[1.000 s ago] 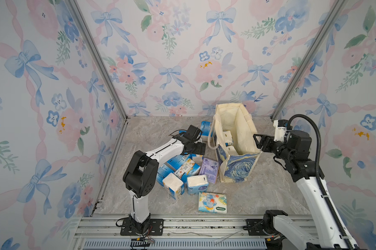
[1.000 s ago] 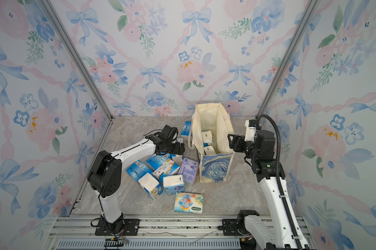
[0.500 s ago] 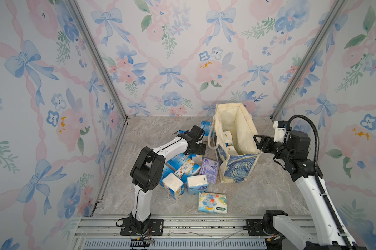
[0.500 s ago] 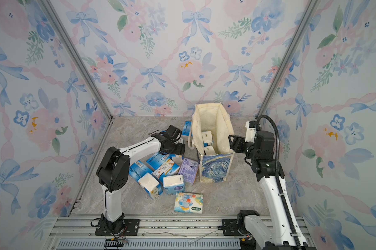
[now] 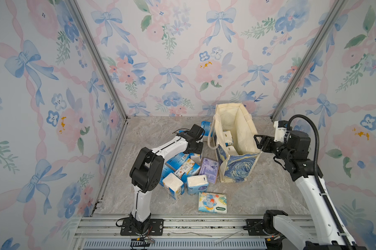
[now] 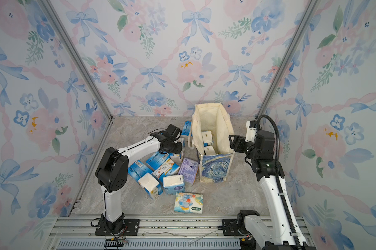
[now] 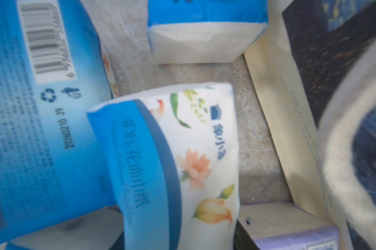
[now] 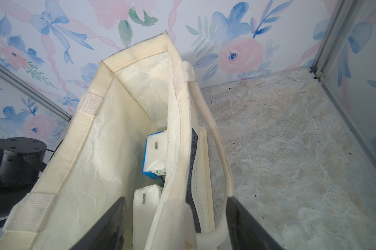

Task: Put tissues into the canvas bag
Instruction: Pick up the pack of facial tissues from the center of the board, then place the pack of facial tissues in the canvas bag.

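Tissues (image 5: 183,171) are heaped on the surface (image 5: 258,194) just beside the canvas bag (image 5: 237,166), and a few packs (image 8: 155,151) are already lodged inside it. The left claw (image 5: 196,148) is positioned low at the heap's far edge, over a flower-printed pack (image 7: 195,151), presumably the next to be lifted. It is gripped. The right claw (image 5: 258,144) is set wide open astride the bag's right wall with nothing pinched, apparently so that the mouth is steadied.
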### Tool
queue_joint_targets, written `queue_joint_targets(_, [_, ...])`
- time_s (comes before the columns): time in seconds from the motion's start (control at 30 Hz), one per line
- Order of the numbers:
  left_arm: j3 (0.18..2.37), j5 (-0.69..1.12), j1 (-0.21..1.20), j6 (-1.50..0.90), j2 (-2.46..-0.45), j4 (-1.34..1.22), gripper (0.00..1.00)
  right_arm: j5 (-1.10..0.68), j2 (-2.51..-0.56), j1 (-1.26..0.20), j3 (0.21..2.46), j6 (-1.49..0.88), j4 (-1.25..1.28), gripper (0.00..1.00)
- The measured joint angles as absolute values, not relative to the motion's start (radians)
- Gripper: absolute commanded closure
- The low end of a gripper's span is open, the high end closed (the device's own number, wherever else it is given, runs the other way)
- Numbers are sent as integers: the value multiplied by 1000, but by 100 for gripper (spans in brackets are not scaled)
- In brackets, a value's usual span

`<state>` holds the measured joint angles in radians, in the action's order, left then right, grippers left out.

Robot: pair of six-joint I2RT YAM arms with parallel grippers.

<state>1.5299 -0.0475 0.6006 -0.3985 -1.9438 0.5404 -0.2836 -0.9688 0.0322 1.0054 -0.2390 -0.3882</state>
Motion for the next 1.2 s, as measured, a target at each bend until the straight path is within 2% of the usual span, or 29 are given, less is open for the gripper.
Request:
queue_joint_targets(0.3, [1557, -139, 566, -367, -1696, 549, 65, -284, -966, 32, 1005, -244, -384, 28])
queue_joint_targets(0.5, [1703, -173, 563, -324, -1650, 551, 63, -288, -960, 32, 1005, -247, -384, 28])
queue_joint_targets(0.63, [1852, -128, 574, -303, -1653, 550, 63, -291, -953, 32, 1005, -251, -384, 27])
queue_joint_targets(0.93, [2184, 17, 713, -261, -1824, 523, 63, -291, -953, 31, 1005, -254, -385, 28])
queue_joint_targets(1.2, [2313, 41, 738, -274, -2080, 535, 63, -291, -953, 31, 1005, -254, -385, 28])
